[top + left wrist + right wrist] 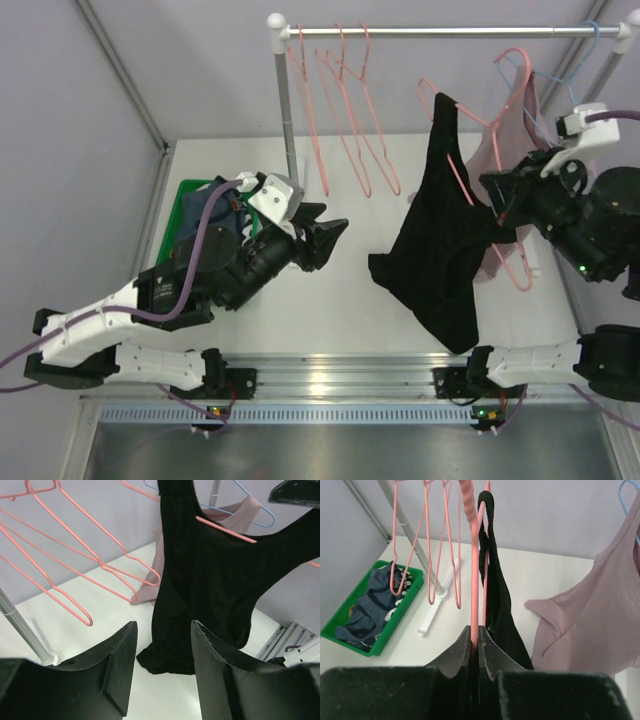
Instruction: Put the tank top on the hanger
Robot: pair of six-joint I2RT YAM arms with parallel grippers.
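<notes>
The black tank top (440,235) hangs on a salmon-pink hanger (462,176), with one strap over the hanger's upper end and its hem hanging free above the table. My right gripper (497,205) is shut on the hanger's wire; in the right wrist view the wire (474,580) runs up from between the closed gripper (475,629), with the tank top (497,597) beside it. My left gripper (335,240) is open and empty, left of the tank top and apart from it. In the left wrist view the gripper (162,625) faces the tank top (210,580) and hanger (225,530).
A metal rail (450,32) on a post (285,110) carries three more pink hangers (345,110). A dusty-pink top (505,135) hangs on a light-blue hanger (562,80) at the right. A green basket (185,195) with a dark blue-grey garment (205,212) stands at the left.
</notes>
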